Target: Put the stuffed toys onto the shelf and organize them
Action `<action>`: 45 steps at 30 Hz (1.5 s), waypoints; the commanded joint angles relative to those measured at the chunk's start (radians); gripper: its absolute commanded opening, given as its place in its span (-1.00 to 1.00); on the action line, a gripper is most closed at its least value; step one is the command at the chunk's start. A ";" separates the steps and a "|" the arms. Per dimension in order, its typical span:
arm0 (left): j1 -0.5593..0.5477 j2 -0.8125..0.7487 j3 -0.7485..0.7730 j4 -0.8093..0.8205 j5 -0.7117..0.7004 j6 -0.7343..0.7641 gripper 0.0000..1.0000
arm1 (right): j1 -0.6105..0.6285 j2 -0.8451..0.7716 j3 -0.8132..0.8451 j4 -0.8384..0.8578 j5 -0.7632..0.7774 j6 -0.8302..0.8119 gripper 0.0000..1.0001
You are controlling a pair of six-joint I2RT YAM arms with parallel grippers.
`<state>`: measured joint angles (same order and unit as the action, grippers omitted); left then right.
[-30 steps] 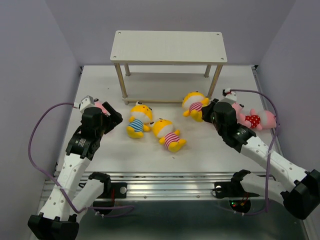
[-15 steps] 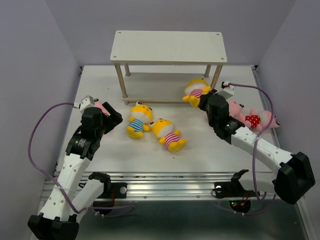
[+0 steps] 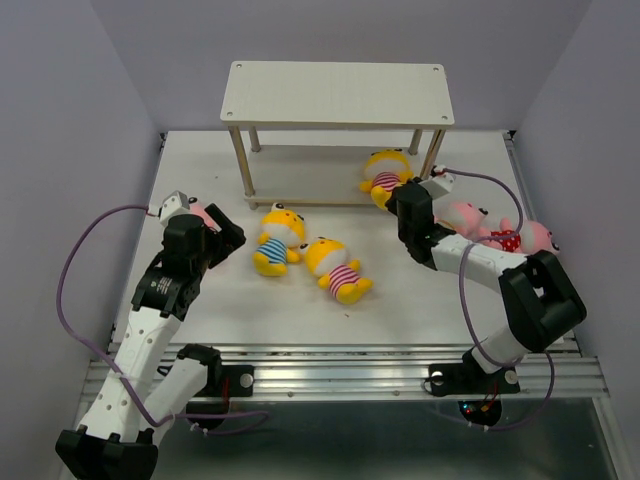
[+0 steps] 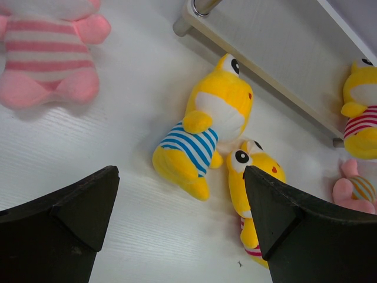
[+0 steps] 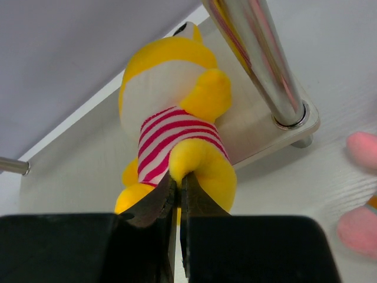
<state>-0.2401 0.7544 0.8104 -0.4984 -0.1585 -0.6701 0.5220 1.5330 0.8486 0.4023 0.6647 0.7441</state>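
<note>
The shelf [image 3: 338,95] stands at the back, its lower board [image 3: 320,170] bare. My right gripper [image 3: 408,203] is shut on a leg of a yellow toy in a pink-striped outfit [image 3: 384,177], holding it at the lower board's right front edge beside a leg; the wrist view shows the grip [image 5: 178,186] on the toy [image 5: 171,138]. My left gripper [image 3: 226,236] is open and empty [image 4: 179,177], above the table. A yellow blue-striped toy [image 3: 274,240] and a yellow pink-striped toy [image 3: 336,268] lie mid-table. A pink striped toy [image 3: 203,213] lies by my left gripper.
Two pink toys lie at the right, one with a striped belly [image 3: 466,215] and one in red polka dots [image 3: 516,239], next to my right arm. The shelf's metal-looking front right leg [image 5: 259,59] stands just right of the held toy. Purple walls close in both sides.
My right gripper has carried the yellow pink-striped toy back and left, from the table toward the shelf's lower board. The left arm has not moved.
</note>
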 commanded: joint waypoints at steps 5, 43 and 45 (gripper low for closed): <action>0.001 -0.003 -0.013 0.015 -0.003 0.015 0.98 | -0.014 0.052 0.032 0.124 0.122 0.146 -0.99; 0.002 -0.021 -0.014 0.004 -0.004 0.017 0.98 | -0.014 0.151 0.090 0.138 0.184 0.179 -0.99; 0.002 -0.023 -0.013 0.004 -0.004 0.017 0.98 | -0.014 0.142 0.083 0.138 0.188 0.178 -0.98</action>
<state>-0.2401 0.7502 0.7979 -0.4995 -0.1577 -0.6697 0.5117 1.6955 0.9077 0.4816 0.8085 0.9165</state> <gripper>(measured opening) 0.986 0.047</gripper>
